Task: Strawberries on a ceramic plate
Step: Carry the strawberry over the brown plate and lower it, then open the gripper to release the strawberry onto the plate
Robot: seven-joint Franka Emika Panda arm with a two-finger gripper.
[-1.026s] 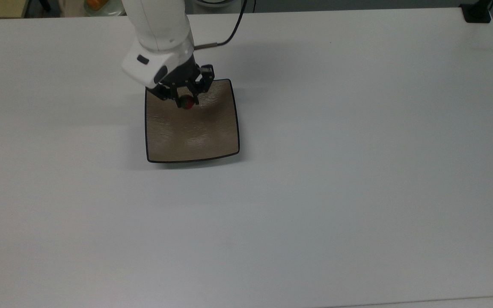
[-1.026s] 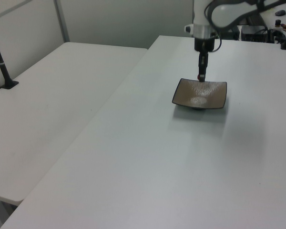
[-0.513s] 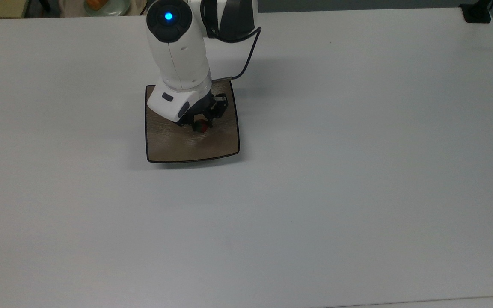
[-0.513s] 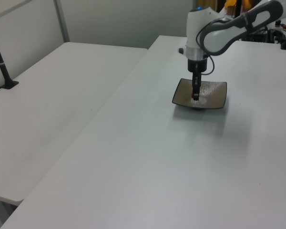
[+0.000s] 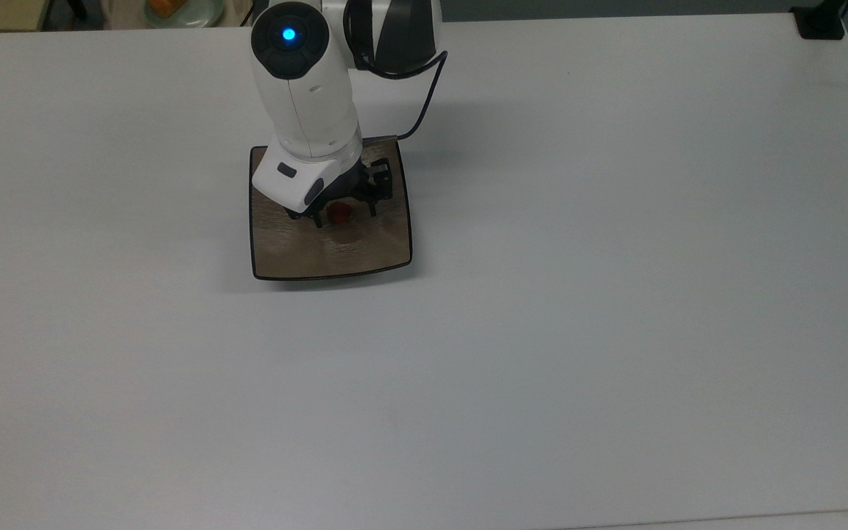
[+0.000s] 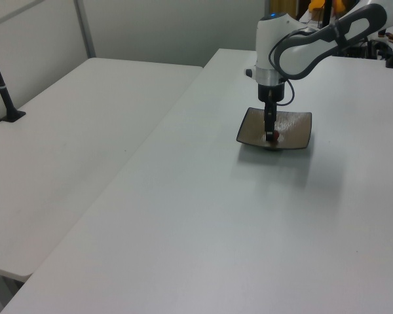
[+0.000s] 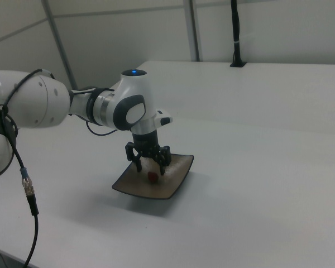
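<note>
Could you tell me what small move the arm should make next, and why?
Probably lift the claw straight up. Its fingers stand open on either side of the strawberry, which lies on the ceramic plate, so the placing looks done.

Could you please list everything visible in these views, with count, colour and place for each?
strawberry: one, red, lying on the plate between the open fingers.
ceramic plate: one, square, tan-brown with a dark rim, on the near table.
tables: two, white; the plate's table and a second one at the left view's left.
round dish: one, pale, with orange food, at the top view's upper left edge.
black posts: two, standing on the tables' far parts.
gripper: one, black, open, just above the plate on a white arm.
</note>
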